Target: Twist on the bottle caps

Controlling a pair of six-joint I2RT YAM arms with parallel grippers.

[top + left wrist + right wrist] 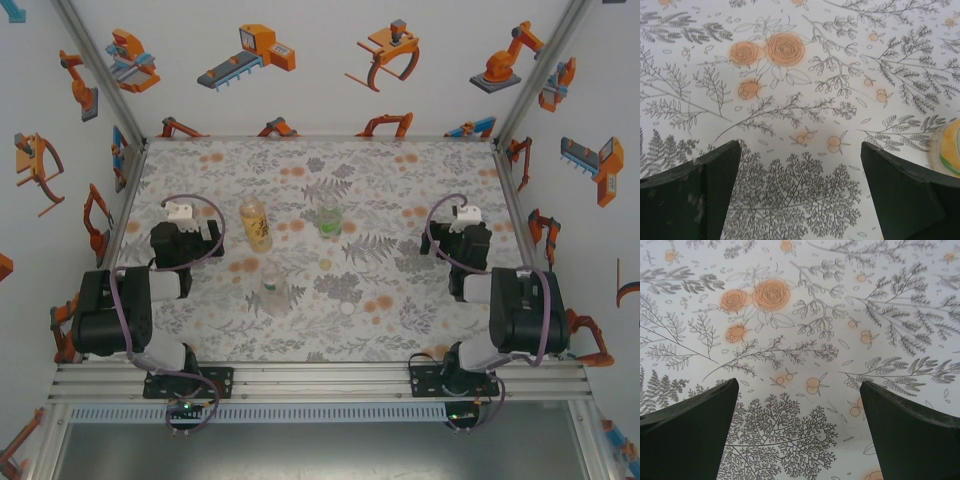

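Three bottles stand on the flowered table. In the top view the amber-yellow bottle (256,223) is just right of my left gripper (186,212), and its base shows at the right edge of the left wrist view (948,150). The squat green-tinted bottle (329,220) is mid-table, the clear bottle (274,290) nearer the front. A white cap (346,309) and a small yellowish cap (325,264) lie loose to the right of the clear bottle. My left gripper (800,150) and right gripper (797,387) hang open over bare cloth, holding nothing. The right gripper (462,213) is far right of the bottles.
White walls printed with orange robot pictures enclose the table on three sides, with aluminium posts (100,70) at the back corners. An aluminium rail (320,380) carrying both arm bases runs along the front edge.
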